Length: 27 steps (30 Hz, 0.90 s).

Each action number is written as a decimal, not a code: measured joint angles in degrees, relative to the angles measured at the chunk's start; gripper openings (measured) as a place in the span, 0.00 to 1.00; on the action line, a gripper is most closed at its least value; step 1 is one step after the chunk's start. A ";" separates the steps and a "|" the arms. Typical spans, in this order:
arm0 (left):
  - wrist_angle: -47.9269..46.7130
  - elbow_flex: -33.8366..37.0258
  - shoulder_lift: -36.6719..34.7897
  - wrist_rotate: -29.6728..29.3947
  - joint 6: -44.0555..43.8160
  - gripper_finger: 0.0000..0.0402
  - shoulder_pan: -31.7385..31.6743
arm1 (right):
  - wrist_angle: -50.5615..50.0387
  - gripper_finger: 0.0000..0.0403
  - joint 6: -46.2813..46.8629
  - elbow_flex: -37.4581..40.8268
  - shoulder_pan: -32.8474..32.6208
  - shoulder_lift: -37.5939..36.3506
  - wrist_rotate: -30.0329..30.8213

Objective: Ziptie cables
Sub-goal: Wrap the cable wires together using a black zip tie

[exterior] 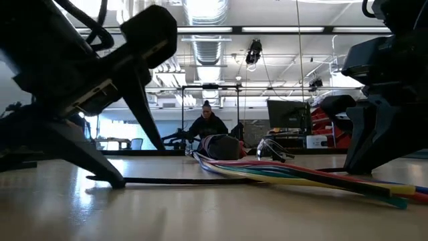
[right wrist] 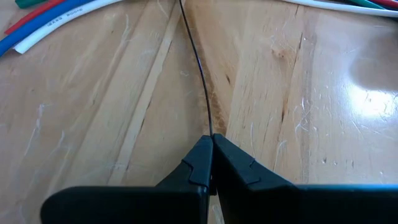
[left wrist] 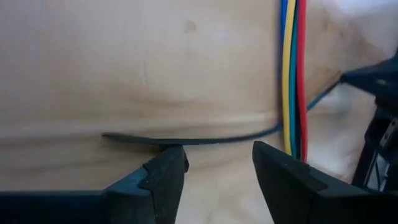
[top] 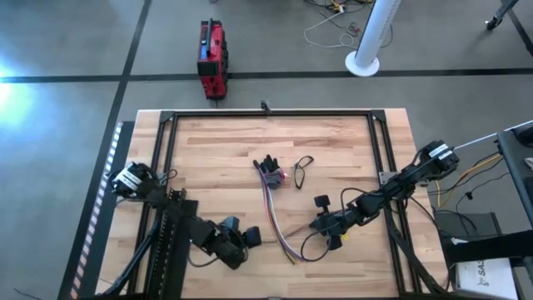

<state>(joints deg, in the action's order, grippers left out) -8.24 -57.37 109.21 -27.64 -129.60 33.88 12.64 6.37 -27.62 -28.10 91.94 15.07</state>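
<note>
Right pincer (right wrist: 211,163) clamping ziptie (right wrist: 198,62), strap passing under cables (left wrist: 292,74)

One camera hangs overhead, looking straight down on the counter (top: 216,158). Another sits at counter height, facing the room. Both wrist cameras ride close above the wood; all see the cables (top: 275,212).

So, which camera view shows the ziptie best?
The left wrist view: the ziptie lies flat, its free end before the open left pincer, passing under the cables. The right wrist view shows the right pincer shut on its other end. The low view shows it edge-on; the high view barely.
</note>
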 joint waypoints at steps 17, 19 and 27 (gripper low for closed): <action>-1.84 0.16 0.00 -1.16 5.91 0.42 -6.54 | 0.00 0.00 0.52 0.00 0.00 0.00 0.00; -1.54 0.19 0.00 -1.59 6.80 0.41 -7.16 | 0.01 0.00 0.54 0.00 0.00 0.00 0.01; -0.81 0.25 0.00 1.61 9.26 0.35 -10.09 | 0.02 0.00 0.51 0.00 0.00 0.00 0.00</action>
<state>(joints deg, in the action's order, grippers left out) -9.05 -57.12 109.21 -26.03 -120.35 23.80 12.67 6.88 -27.62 -28.10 91.94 15.07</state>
